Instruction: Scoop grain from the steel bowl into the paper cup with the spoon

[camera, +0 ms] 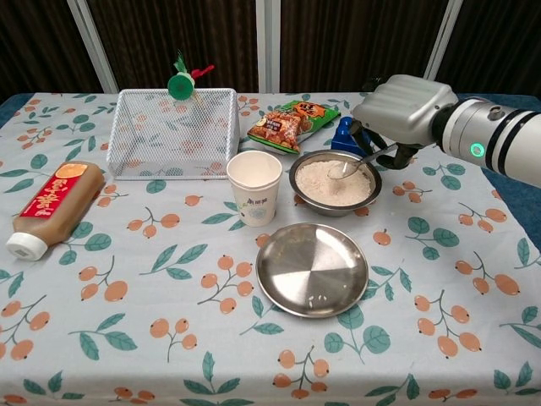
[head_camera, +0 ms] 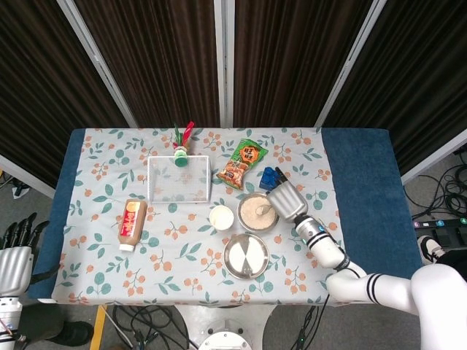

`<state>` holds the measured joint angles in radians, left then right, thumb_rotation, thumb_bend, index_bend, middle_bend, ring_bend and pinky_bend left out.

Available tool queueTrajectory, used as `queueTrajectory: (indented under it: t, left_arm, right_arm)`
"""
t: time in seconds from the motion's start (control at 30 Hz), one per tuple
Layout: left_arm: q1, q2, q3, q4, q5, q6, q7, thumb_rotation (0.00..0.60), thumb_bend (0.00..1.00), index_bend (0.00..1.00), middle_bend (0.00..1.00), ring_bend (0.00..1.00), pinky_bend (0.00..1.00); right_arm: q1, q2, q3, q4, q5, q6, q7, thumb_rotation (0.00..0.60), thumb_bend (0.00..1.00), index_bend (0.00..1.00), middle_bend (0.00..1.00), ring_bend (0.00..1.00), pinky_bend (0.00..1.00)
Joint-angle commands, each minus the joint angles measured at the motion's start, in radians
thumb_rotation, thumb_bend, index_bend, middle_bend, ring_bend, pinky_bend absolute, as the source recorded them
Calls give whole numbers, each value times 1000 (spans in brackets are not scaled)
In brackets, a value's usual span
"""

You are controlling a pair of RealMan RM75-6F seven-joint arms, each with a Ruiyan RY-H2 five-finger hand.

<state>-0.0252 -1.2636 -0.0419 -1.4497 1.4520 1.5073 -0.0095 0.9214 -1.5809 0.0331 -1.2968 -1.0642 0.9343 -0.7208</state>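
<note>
The steel bowl (camera: 368, 180) (head_camera: 245, 218) holds pale grain and stands right of the white paper cup (camera: 254, 187) (head_camera: 221, 217). My right hand (camera: 401, 108) (head_camera: 287, 201) hovers at the bowl's right rim and holds the spoon (camera: 359, 161) by its handle. The spoon's bowl sits just above the grain with some grain in it. The cup stands upright, apart from the bowl. My left hand (head_camera: 14, 257) hangs off the table's left edge, fingers apart and holding nothing.
A steel plate (camera: 312, 269) lies in front of the bowl. A snack bag (camera: 289, 123) and a blue object (camera: 342, 135) lie behind the bowl. A wire basket (camera: 173, 133) stands at the back left, a sauce bottle (camera: 52, 206) at the left.
</note>
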Motion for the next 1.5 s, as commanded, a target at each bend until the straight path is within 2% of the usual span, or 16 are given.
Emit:
queueTrajectory:
  t: [0.03,0.23,0.43,0.63,0.87,1.03,1.23,1.37,1.5]
  left_arm:
    - [1,5,0,-9,0,3,7,600,62,206,79,35,20]
    - [3,11,-1,-21,4,9,17,600,61,206,79,35,20]
    - [1,12,0,-28,11,11,23,600,61,205,78,35,20]
    - [10,12,4,-23,7,18,15,600,62,205,79,35,20]
    - [14,0,6,0,3,12,-10,600,62,206,78,35,20]
    - [14,-4,5,12,5,13,-18,600,62,206,78,35,20]
    - [14,-7,3,19,3,10,-27,600,62,206,79,35,20]
    - [16,-8,4,23,6,14,-31,600,62,206,79,35,20]
    - [18,-13,4,33,7,17,-38,600,61,205,78,35,20]
  right_arm:
    - [-23,28,12,-18,-34,22,49,600,327,580,543,282,49]
    - [-42,76,37,-86,-66,47,96,600,327,580,543,282,45]
    - [-25,107,67,-178,-86,46,72,600,327,580,543,284,45]
    - [36,92,103,-224,-57,-10,3,600,327,580,543,284,45]
    - [140,34,123,-199,51,-91,-158,600,327,582,543,284,41]
    - [220,10,110,-176,113,-116,-310,600,327,582,543,284,21]
    - [321,-5,60,-174,150,-131,-510,600,327,586,543,268,0]
    - [378,-8,14,-167,123,-131,-625,600,327,586,543,268,0]
    - [414,-4,-20,-158,63,-125,-686,600,327,586,543,267,0]
